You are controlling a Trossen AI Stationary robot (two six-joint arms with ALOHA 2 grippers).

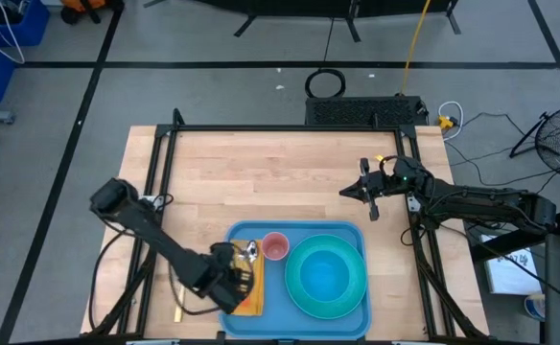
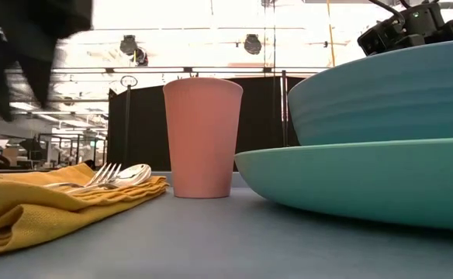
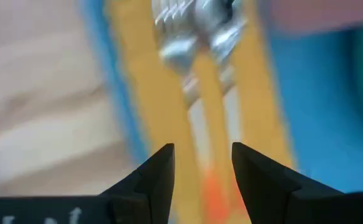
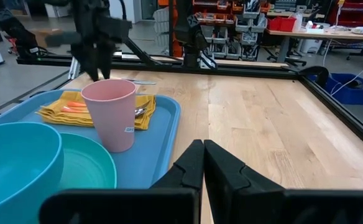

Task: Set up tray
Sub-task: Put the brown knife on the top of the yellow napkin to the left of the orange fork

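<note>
The blue tray (image 1: 272,287) lies at the table's near edge. On its left part a folded yellow napkin (image 1: 251,292) carries a fork and spoon (image 3: 197,37), their heads toward the pink cup (image 1: 275,246). The cup stands upright on the tray. A turquoise bowl (image 1: 323,273) sits in a turquoise plate (image 2: 350,174) on the tray's right part. My left gripper (image 3: 202,168) is open and hovers just above the napkin and the cutlery handles, touching nothing. My right gripper (image 4: 203,163) is shut above bare wood to the right, beyond the tray's far right corner.
A thin utensil (image 1: 177,309) lies on the wood left of the tray. The orange handle ends of the fork and spoon rest on the napkin. A black frame (image 1: 261,127) borders the table. Bare wood (image 1: 261,182) stretches beyond the tray's far side.
</note>
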